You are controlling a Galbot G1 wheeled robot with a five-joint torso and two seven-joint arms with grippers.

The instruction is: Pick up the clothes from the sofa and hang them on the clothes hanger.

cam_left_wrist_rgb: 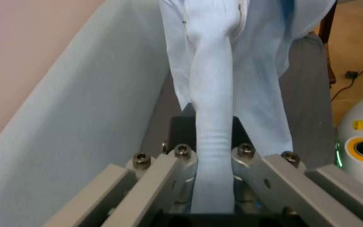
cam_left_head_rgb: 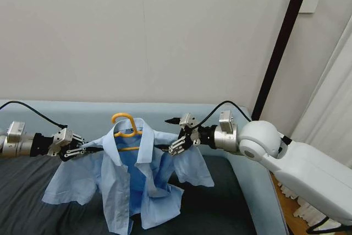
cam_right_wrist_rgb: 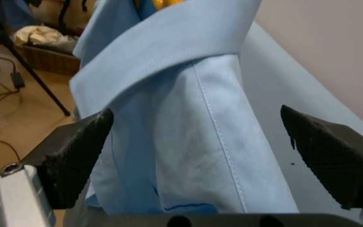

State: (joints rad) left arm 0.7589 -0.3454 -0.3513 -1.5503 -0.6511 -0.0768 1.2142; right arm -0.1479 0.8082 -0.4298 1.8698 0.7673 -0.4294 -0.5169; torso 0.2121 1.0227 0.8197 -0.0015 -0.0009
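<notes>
A light blue shirt [cam_left_head_rgb: 140, 180] hangs on a yellow hanger [cam_left_head_rgb: 127, 127] above the dark sofa seat [cam_left_head_rgb: 22, 213], its hem reaching down toward the cushion. My left gripper [cam_left_head_rgb: 82, 149] is shut on the shirt's shoulder; in the left wrist view the gripper [cam_left_wrist_rgb: 213, 163] pinches a bunched strip of the shirt [cam_left_wrist_rgb: 213, 71]. My right gripper [cam_left_head_rgb: 175, 135] is open at the other shoulder. In the right wrist view its black fingertips [cam_right_wrist_rgb: 74, 161] stand wide apart, with the shirt's shoulder and collar [cam_right_wrist_rgb: 188, 118] between them.
The sofa's pale blue backrest [cam_left_head_rgb: 82, 114] runs behind the shirt, and its armrest [cam_left_head_rgb: 250, 185] is on the right. A dark clothes rack pole [cam_left_head_rgb: 280, 42] rises at the right, next to a white curtain [cam_left_head_rgb: 330, 103]. A plain wall is behind.
</notes>
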